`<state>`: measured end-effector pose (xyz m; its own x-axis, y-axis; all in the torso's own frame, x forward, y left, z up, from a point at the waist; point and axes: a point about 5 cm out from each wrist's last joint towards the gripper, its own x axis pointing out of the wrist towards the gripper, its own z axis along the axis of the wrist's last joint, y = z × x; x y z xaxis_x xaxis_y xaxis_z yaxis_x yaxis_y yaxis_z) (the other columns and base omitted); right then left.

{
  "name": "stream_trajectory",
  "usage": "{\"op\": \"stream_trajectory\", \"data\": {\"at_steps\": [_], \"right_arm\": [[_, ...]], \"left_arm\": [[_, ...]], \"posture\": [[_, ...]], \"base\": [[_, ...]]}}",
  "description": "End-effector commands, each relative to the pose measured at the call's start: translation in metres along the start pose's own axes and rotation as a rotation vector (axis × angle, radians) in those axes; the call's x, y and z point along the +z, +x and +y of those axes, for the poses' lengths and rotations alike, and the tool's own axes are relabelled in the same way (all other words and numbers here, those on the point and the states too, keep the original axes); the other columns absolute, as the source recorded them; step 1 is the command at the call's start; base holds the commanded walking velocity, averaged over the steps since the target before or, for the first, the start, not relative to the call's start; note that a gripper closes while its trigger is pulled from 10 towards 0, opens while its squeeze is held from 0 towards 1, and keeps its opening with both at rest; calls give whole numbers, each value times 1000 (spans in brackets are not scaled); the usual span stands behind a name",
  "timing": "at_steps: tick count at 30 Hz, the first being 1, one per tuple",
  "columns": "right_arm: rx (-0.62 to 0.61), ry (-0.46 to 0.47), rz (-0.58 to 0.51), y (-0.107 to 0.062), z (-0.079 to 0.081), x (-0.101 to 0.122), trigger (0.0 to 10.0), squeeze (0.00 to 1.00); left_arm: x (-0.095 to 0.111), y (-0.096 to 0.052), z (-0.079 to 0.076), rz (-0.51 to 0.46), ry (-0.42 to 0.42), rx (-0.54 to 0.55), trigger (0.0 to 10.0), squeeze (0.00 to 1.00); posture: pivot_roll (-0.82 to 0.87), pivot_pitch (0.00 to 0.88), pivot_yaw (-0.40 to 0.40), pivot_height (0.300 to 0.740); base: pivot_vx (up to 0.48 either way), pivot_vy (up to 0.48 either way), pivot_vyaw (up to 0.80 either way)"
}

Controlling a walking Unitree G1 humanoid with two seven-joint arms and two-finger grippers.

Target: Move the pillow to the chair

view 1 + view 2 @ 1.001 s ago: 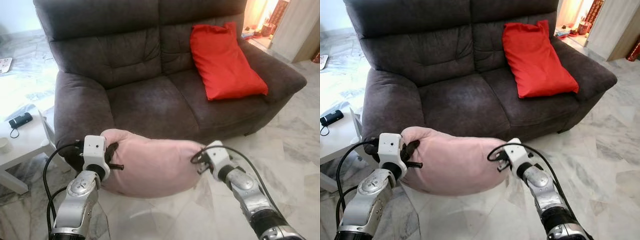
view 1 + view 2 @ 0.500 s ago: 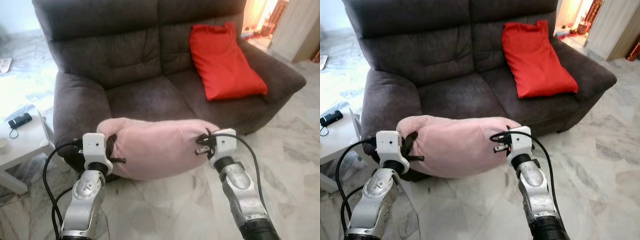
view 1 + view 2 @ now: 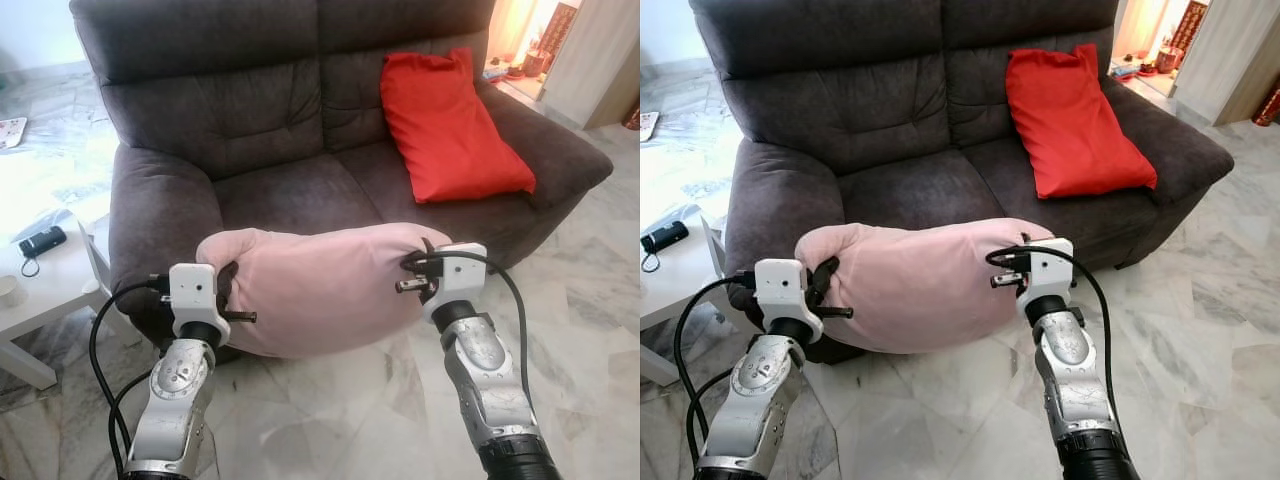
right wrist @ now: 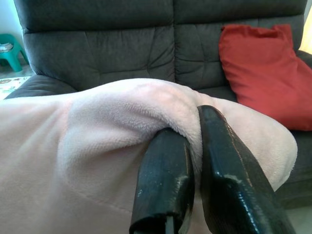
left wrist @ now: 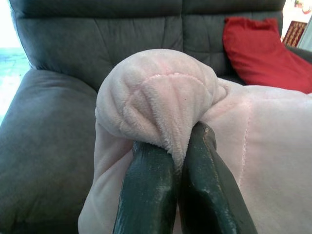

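A soft pink pillow [image 3: 320, 285] hangs in the air between my two arms, just in front of the dark grey sofa [image 3: 290, 190]. My left gripper [image 3: 222, 285] is shut on the pillow's left end; the left wrist view has its fingers [image 5: 151, 190] pinching a bunched fold of pink plush [image 5: 161, 97]. My right gripper [image 3: 418, 265] is shut on the pillow's right end, its fingers [image 4: 219, 165] clamped on the fabric [image 4: 97, 146]. The pillow's top sits at about the height of the sofa seat's front edge.
A red pillow [image 3: 450, 120] leans on the sofa's right seat and backrest. A low white table [image 3: 50, 285] with a small black device [image 3: 42, 240] stands at my left. Marble floor [image 3: 590, 300] spreads to the right and below.
Both grippers have raised the pink pillow from a little lower to the level of the sofa seat. The right arm rose almost straight up.
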<state>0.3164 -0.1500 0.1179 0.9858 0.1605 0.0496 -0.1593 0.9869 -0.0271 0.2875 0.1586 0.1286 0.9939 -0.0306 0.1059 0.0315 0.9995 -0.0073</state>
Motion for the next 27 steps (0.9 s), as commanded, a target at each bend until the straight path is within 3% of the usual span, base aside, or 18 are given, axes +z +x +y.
{"op": "stream_trajectory", "data": {"at_steps": [1,6,16,27], "right_arm": [[-15,2,-110,4,-1,24,10000,0],[4,15,-119,6,0,28,10000,0],[18,8,-117,8,4,30,10000,0],[55,-15,-143,8,9,35,10000,0]], "left_arm": [[16,3,3,-82,12,22,10000,0],[15,3,3,-80,14,30,10000,0],[15,3,5,-79,15,34,10000,0],[16,4,4,-85,13,33,10000,0]], "posture": [[71,27,-30,740],[74,40,-35,740],[73,48,-36,740],[70,54,-41,740]], "base": [[240,0,513],[273,0,608],[287,0,0],[295,0,409]]}}
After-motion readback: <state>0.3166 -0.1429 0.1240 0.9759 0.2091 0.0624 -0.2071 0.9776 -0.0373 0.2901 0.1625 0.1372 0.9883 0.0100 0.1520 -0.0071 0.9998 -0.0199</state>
